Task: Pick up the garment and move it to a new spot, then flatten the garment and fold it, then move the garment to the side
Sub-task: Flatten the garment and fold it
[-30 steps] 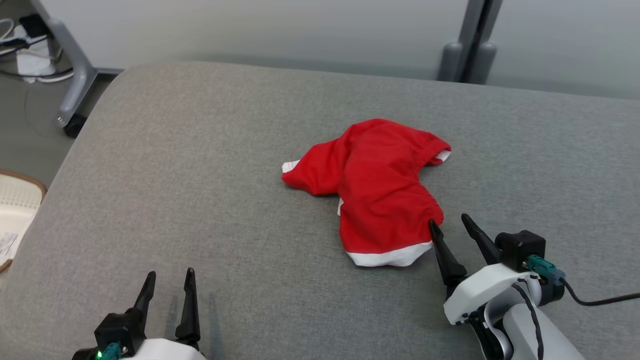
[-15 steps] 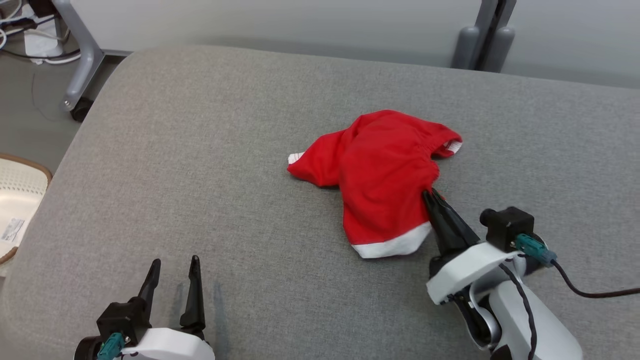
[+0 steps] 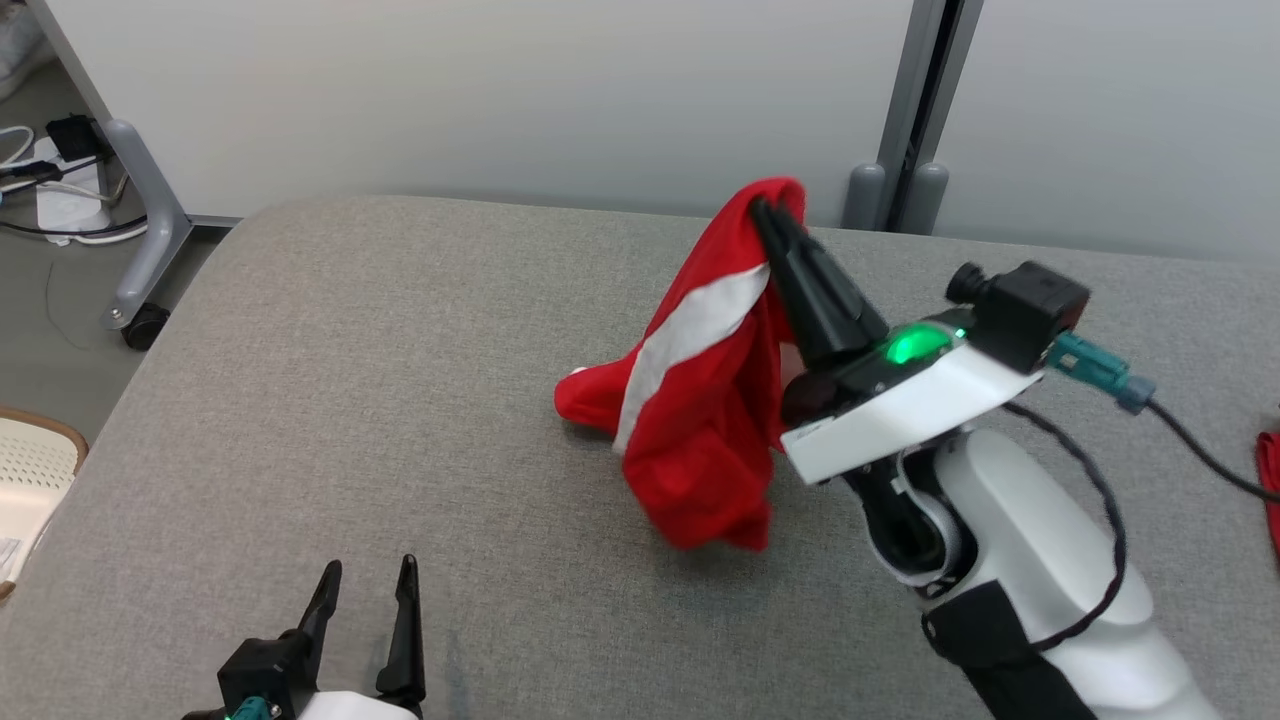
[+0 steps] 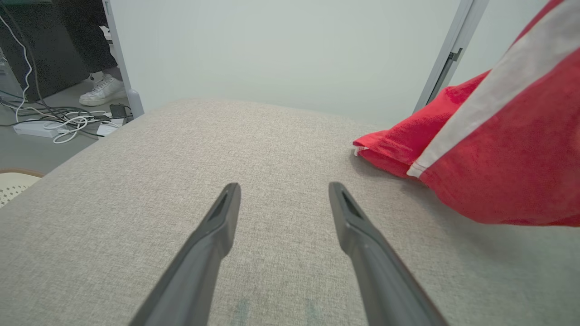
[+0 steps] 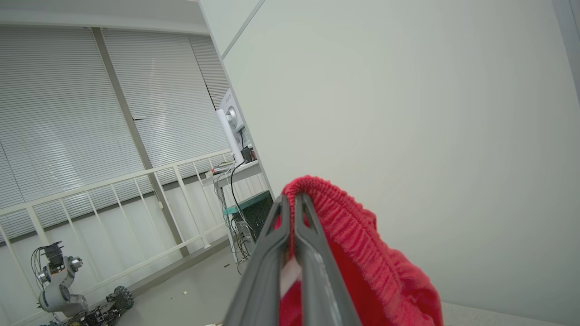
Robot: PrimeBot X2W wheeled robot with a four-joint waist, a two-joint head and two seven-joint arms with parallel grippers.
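Observation:
The garment (image 3: 700, 440) is red cloth with a white band. It hangs from my right gripper (image 3: 768, 208), which is shut on its elastic edge and raised above the grey cushion (image 3: 350, 380). Its lower end trails on the cushion at the left (image 3: 585, 395). In the right wrist view the two fingers pinch the ribbed red edge of the garment (image 5: 344, 213) at the right gripper's tips (image 5: 292, 197). My left gripper (image 3: 365, 575) stands open low at the front left, nothing between its fingers; in its own view the left gripper (image 4: 283, 188) points over bare cushion, the garment (image 4: 498, 167) to its right.
A grey wall and a vertical post (image 3: 905, 120) stand behind the cushion. A wheeled stand leg (image 3: 140, 250) and cables are on the floor at the far left. A pale basket (image 3: 30, 470) sits off the left edge. Another red item (image 3: 1270, 490) shows at the right edge.
My right gripper closed on the garment's elastic edge and lifted it off the cushion, so it now hangs. The head camera tilted up. The left gripper stayed open and in place.

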